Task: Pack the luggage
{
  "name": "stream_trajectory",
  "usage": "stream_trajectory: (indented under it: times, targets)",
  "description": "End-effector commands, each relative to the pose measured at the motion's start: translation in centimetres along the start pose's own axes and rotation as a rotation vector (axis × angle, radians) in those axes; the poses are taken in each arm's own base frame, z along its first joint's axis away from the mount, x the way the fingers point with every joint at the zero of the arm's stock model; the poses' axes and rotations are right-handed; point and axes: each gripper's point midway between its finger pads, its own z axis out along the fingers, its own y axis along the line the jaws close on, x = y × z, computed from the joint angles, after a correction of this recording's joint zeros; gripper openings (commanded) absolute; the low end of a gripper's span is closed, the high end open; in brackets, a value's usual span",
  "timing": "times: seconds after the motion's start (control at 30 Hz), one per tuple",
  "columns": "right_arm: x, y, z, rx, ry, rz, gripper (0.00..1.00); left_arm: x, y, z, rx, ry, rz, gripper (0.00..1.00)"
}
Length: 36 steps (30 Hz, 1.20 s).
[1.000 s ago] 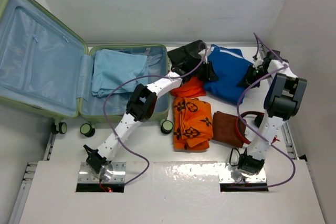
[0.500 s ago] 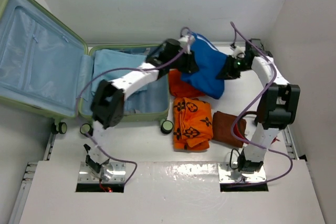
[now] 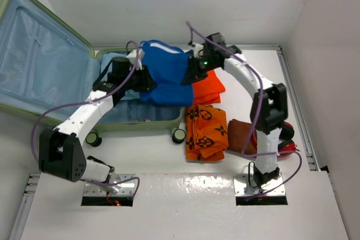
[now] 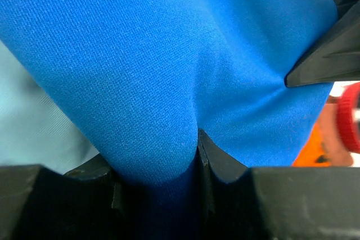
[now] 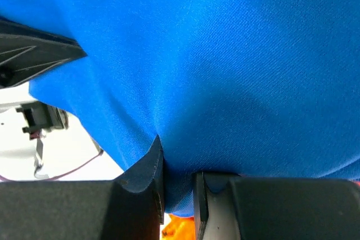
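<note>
**Blue cloth over the right wall of the luggage, base to the left**

Toward the near edge of the table [image 3: 185, 195], right of centre, lie a patterned orange cloth [image 3: 205, 130] and, just beside it on the right, a brown cloth [image 3: 242, 136]. Neither is touched.

Left of them stands the luggage [image 3: 135, 126], open flat. Its base is mid-table with its wheels [image 3: 179, 135] on the near side, and its lid [image 3: 39, 54] is thrown open toward the left edge. A pale-blue garment [image 3: 115, 111] already lies in the base.

Farther back, the blue cloth [image 3: 166, 74] hangs between the two arms. The left gripper [image 3: 140, 78] is clenched on a fold at its left end, and the right gripper [image 3: 192, 71] is clenched on its right end. Both wrist views show the fabric pinched tight between the jaws.

The long axis of the cloth runs front to back, away from the near edge of the table. It straddles the right wall of the base, with the left part over the lining and the right part over a plain orange cloth [image 3: 211, 85] on the table.

The open base therefore lies to the left of the jaws and a little nearer. The left arm is the closer one, with its gripper already above the base. The right gripper appears to be outside the wall, so by my reading it must travel left before any release.
</note>
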Motion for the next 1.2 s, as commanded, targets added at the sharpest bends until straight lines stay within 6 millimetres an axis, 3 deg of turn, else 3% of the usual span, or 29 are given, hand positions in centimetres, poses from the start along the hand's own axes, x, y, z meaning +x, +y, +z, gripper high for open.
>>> stream_trajectory:
  times: [0.0,0.07,0.2,0.3,0.43,0.57,0.77,0.87,1.0,1.17]
  targets:
    - [-1.1,1.7,4.0,-0.049,0.024,-0.078,0.0,0.1,3.1,-2.8,-0.116,-0.031,0.047,0.0]
    - [-0.5,2.7,6.1,-0.045,0.053,-0.1,0.0,1.8,5.8,-3.3,-0.197,0.006,0.029,0.0]
    - [-0.4,1.5,10.5,-0.019,0.093,-0.08,0.0,4.6,10.0,-4.7,-0.319,0.08,0.024,0.0]
    - [0.3,1.6,12.2,-0.019,0.111,-0.086,0.0,5.5,13.5,-6.2,-0.43,0.107,0.004,0.0]
    - [1.2,4.3,13.2,-0.065,0.115,-0.153,0.0,4.9,16.7,-9.6,-0.533,0.082,0.007,0.0]
    - [2.1,7.3,13.9,-0.114,0.118,-0.245,0.0,5.8,19.5,-12.9,-0.643,0.126,0.019,0.0]
    - [3.0,8.5,15.9,-0.132,0.13,-0.308,0.01,8.5,24.2,-17.3,-0.822,0.212,-0.008,0.0]
    - [3.0,8.1,17.5,-0.124,0.129,-0.296,0.08,9.5,26.6,-19.2,-0.912,0.246,-0.034,0.0]
    - [2.6,7.0,19.3,-0.083,0.107,-0.26,0.11,10.8,29.4,-20.1,-1.004,0.289,-0.067,0.0]
    - [2.8,5.9,21.5,-0.03,0.091,-0.28,0.17,11.4,32.1,-19.3,-1.064,0.304,-0.097,0.0]
